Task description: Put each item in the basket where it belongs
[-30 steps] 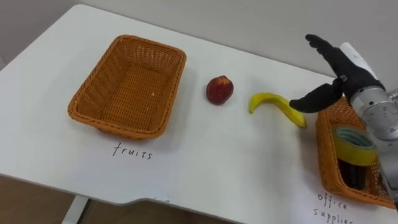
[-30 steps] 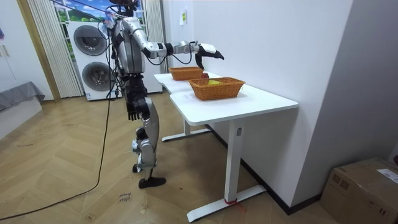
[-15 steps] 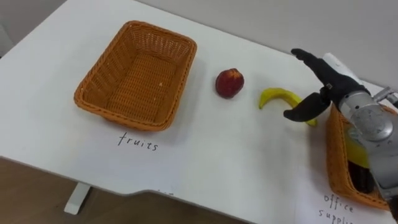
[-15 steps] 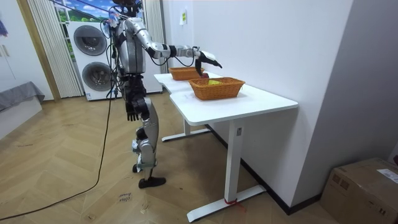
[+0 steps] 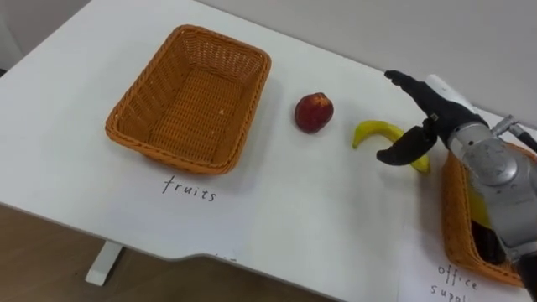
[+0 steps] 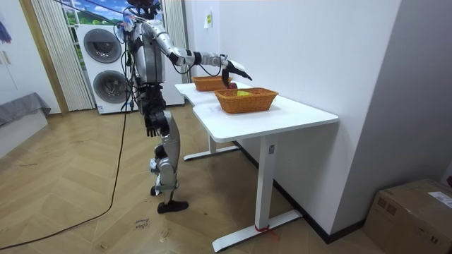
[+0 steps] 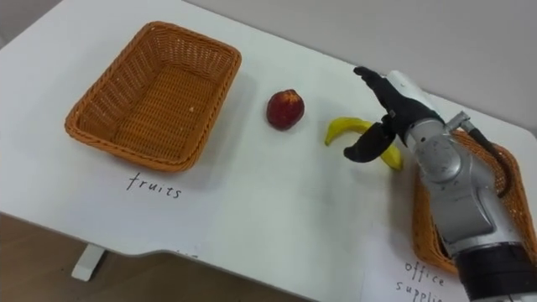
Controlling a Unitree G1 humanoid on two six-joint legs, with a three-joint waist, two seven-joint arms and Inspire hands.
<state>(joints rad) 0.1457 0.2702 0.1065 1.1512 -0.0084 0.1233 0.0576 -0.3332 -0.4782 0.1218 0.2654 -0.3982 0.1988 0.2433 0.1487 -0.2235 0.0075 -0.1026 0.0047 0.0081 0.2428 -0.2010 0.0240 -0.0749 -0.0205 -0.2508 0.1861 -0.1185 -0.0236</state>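
Left basket (image 5: 189,105) and right basket (image 5: 453,218): orange weave. Apple (image 5: 314,111) red. Banana (image 5: 373,132) yellow. Tabletop (image 5: 294,210) white. Right hand (image 5: 432,109) black.

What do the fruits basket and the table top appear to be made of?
The fruits basket looks like woven wicker or rattan, matte orange-brown: interlaced strands show on its walls and floor. The table top seems smooth white laminate or painted board, even and seamless; its core is hidden.

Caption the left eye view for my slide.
Open right robot hand hovers over a banana; a red fruit and a wicker basket sit to its left.
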